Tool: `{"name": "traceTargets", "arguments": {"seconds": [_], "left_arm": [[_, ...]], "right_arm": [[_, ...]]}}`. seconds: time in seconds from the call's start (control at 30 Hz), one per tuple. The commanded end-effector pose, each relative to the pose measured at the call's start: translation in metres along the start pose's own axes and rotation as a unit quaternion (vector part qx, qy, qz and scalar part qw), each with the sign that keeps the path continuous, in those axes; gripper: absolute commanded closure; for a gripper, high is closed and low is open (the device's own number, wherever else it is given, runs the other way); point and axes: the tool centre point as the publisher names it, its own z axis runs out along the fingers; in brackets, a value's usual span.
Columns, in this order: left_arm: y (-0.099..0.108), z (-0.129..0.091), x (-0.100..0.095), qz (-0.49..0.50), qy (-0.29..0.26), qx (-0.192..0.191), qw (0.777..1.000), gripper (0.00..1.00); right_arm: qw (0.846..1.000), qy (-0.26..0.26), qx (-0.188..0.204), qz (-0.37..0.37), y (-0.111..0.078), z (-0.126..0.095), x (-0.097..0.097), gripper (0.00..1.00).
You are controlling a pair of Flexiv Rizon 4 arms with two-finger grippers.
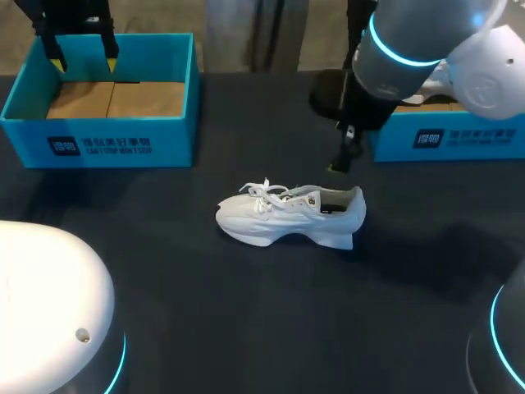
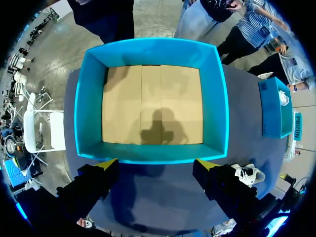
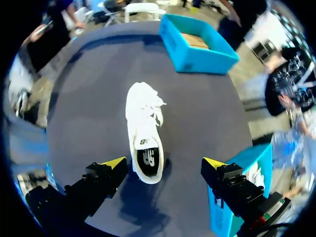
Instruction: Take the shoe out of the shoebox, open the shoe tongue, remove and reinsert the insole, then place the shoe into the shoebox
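1. You have one dark surface [image 1: 246, 328]. Nearest on it lies the one white shoe [image 1: 291, 215], upright on its sole, outside both boxes, with its toe towards your left.
2. Over the heel hangs your right gripper [image 3: 164, 163]. Its fingers [image 3: 106, 175] stand wide apart and hold nothing, and the heel sits below the gap without touching them.
3. Two blue shoeboxes stand farther back. The right shoebox [image 1: 447, 138] is partly hidden behind your right arm and has something white inside. The left shoebox [image 1: 98, 144] is open and shows a brown cardboard floor.
4. Farthest, your left gripper [image 2: 157, 165] hovers above the left shoebox's near wall, with its fingers [image 2: 98, 180] spread wide and gripping nothing.
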Motion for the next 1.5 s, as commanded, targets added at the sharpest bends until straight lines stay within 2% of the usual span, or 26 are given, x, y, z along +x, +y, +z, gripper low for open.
{"name": "traceTargets", "arguments": {"seconds": [0.03, 0.2, 0.3, 0.47, 0.67, 0.97, 1.3, 1.5], "left_arm": [[0.0, -0.001, 0.0, 0.0, 0.0, -0.001, 1.0, 0.0], [0.0, -0.001, 0.0, 0.0, 0.0, -0.001, 1.0, 0.0], [0.0, -0.001, 0.0, 0.0, 0.0, -0.001, 1.0, 0.0], [0.0, -0.001, 0.0, 0.0, 0.0, -0.001, 1.0, 0.0], [0.0, -0.001, 0.0, 0.0, 0.0, -0.001, 1.0, 0.0], [0.0, -0.001, 0.0, 0.0, 0.0, -0.001, 1.0, 0.0], [0.0, -0.001, 0.0, 0.0, 0.0, -0.001, 1.0, 0.0], [0.0, -0.001, 0.0, 0.0, 0.0, -0.001, 1.0, 0.0]], "right_arm": [[1.0, 0.002, -0.031, -0.003, -0.007, 0.001, -0.001, 0.0], [0.999, -0.004, -0.036, -0.007, -0.009, 0.0, 0.0, 0.0], [0.998, -0.004, -0.043, -0.037, -0.014, -0.002, 0.001, 0.0], [0.993, 0.01, -0.085, -0.077, -0.026, -0.003, 0.001, 0.0], [0.989, 0.03, -0.11, -0.092, -0.044, 0.003, 0.002, 0.0], [0.982, 0.046, -0.166, -0.078, -0.077, 0.015, 0.002, 0.0], [0.977, 0.049, -0.198, -0.067, -0.123, 0.032, -0.004, 0.0], [0.967, 0.055, -0.236, -0.075, -0.144, 0.041, -0.007, 0.0]]}}
